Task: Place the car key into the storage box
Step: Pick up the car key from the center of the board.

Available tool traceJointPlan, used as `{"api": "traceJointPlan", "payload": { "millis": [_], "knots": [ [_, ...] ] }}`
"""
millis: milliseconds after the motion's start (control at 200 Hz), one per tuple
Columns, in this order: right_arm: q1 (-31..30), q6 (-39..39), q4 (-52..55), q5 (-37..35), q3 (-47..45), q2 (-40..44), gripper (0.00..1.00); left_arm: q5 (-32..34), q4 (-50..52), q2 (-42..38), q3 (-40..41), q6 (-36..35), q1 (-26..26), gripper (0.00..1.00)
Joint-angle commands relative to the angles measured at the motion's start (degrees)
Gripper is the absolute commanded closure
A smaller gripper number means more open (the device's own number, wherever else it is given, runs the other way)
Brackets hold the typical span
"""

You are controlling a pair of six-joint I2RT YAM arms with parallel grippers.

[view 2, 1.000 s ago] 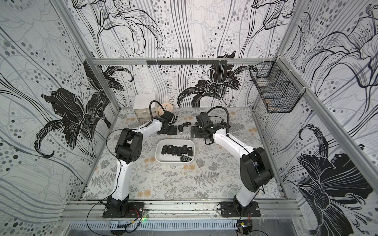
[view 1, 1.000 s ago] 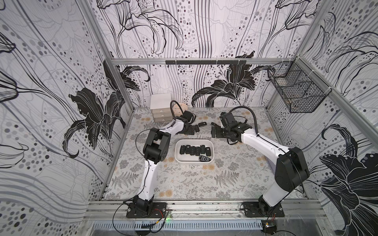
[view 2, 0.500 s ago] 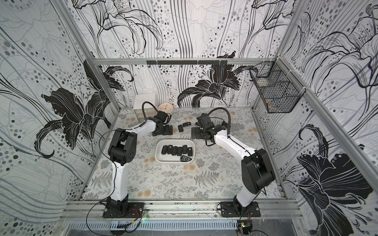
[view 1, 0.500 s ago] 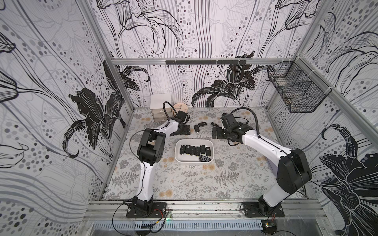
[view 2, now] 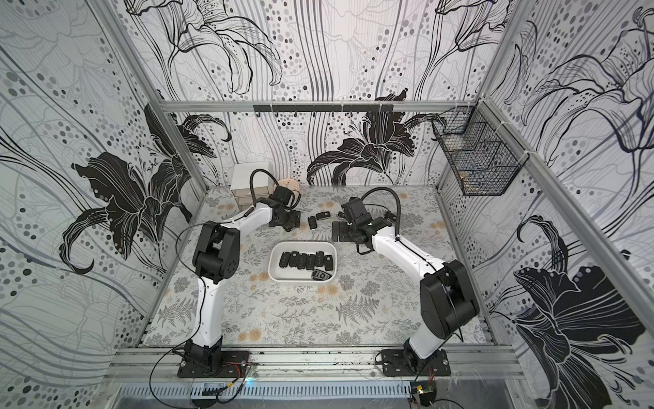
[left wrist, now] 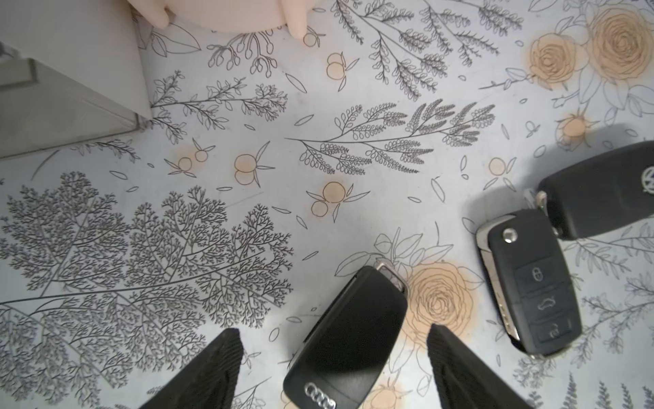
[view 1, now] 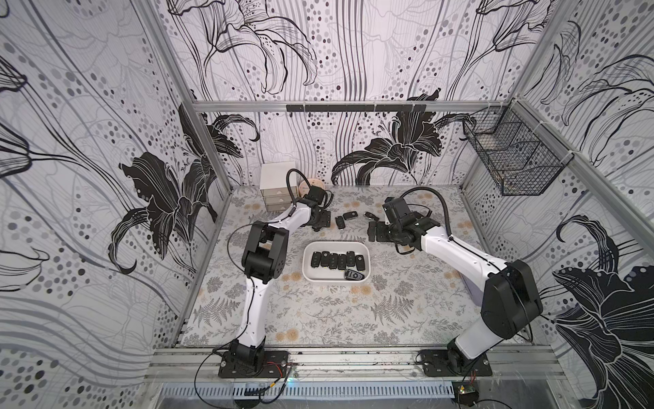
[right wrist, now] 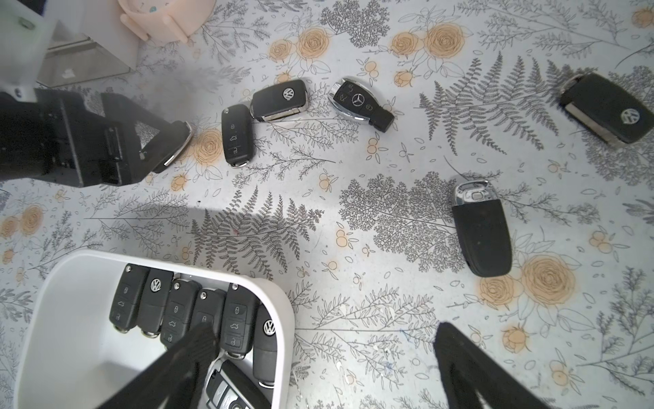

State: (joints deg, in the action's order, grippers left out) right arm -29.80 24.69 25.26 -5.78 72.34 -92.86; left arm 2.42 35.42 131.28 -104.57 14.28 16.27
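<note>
Black ribbed fingers [left wrist: 216, 371] of the left gripper [view 1: 320, 222] stand apart, low over the table cover [view 1: 354, 311] at eleven o'clock from the storage box [view 1: 336, 245]. The arm's elbow is raised and its forearm stretches away from its base. Between the fingers, touching neither, lies a black Audi key fob [left wrist: 348, 329], rings up, outside the box. At two o'clock, just beside the box, the right gripper [view 1: 375, 232] hangs spread wide and empty. The box is white plastic, round-cornered, holding six black fobs [view 1: 335, 260] in a row and a seventh fob [view 1: 355, 275] at its near edge. The cover is pale, printed with ferns and roses. A white three-drawer cabinet [view 1: 277, 191] stands farther out at eleven o'clock, and a black wire basket [view 1: 513, 166] hangs high at two.
</note>
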Motion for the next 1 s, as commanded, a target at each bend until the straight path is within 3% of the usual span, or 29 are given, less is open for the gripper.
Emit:
{"api": "traceJointPlan", "payload": {
  "millis": [0,130,240,476,621,996],
  "knots": [
    [0.3,1.0,0.8,-0.5,-0.6,1.6,0.00,-0.8,0.8,2.5,-2.4,-2.5,-0.3,0.19],
    [0.2,1.1,1.0,-0.3,-0.3,1.6,0.00,-0.9,1.1,3.4,-2.2,-2.3,-0.3,0.20],
    [0.3,1.0,0.9,0.2,0.0,1.5,0.00,-0.8,1.6,3.9,-2.2,-2.1,-0.4,0.28],
    [0.3,1.0,0.7,1.1,0.7,0.7,0.00,-1.6,2.1,3.2,-2.8,-1.4,-0.3,0.62],
    [0.2,1.4,0.2,2.2,0.6,0.6,0.00,-1.7,2.1,1.1,-2.4,-0.3,-0.3,0.69],
    [0.2,2.5,-2.1,5.3,-2.6,3.3,0.00,-2.8,1.3,-9.7,4.2,6.0,-0.1,0.71]
  ]
}}
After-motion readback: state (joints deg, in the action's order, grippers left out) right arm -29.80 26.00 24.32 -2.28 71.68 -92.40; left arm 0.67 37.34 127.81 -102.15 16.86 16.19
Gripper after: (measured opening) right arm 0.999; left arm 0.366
